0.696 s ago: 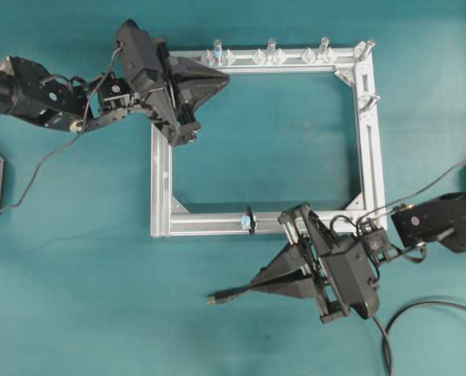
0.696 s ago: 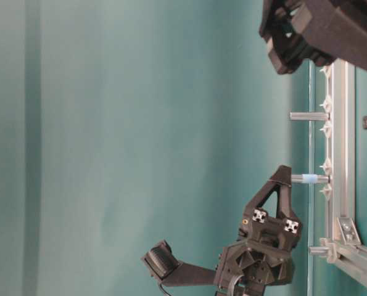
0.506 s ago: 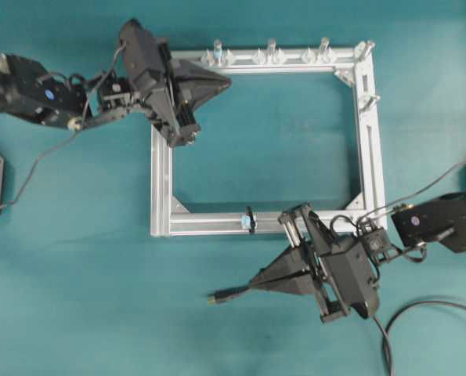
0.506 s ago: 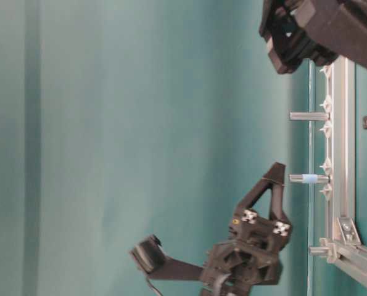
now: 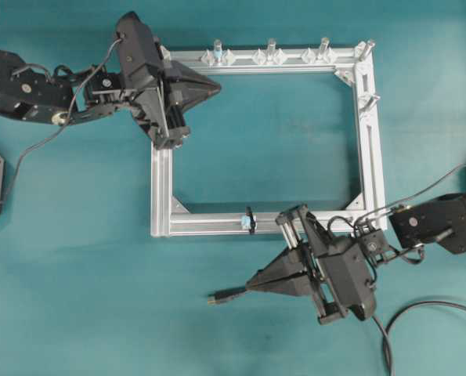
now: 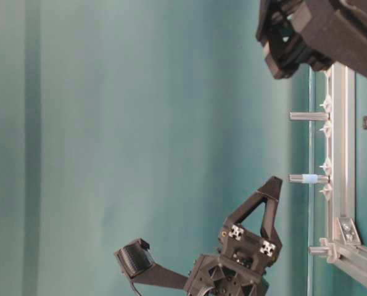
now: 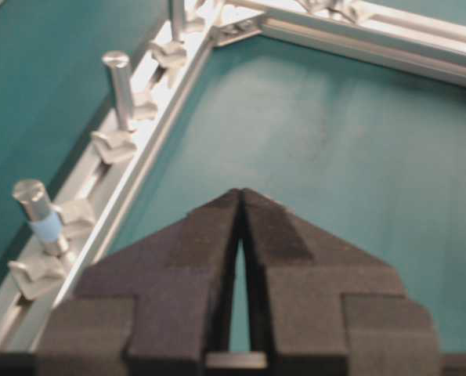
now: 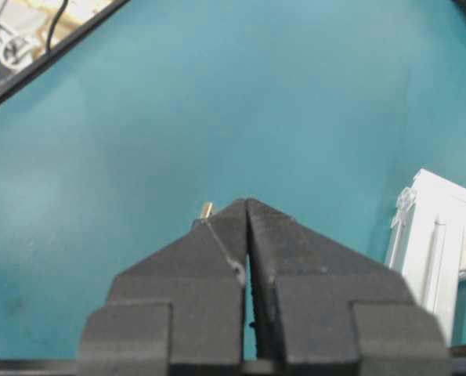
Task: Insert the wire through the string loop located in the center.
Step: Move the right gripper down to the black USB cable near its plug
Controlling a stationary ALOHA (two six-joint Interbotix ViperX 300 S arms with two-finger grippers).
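Above the wire (image 5: 226, 294), right fingers (image 5: 258, 280) point left — level.

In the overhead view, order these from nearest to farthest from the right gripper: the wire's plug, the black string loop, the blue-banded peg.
1. Black wire plug with yellowish tip, just left of the right gripper.
2. Black string loop, above it on the frame's bottom bar.
3. Blue-banded metal peg, top bar.

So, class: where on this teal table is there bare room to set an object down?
Free: the teal patch enclosed by the silver aluminium frame, and the mat below its bottom bar at left. Crowded: bottom right, where the right hand is over the black wire, and the frame's top-left corner under the left hand.
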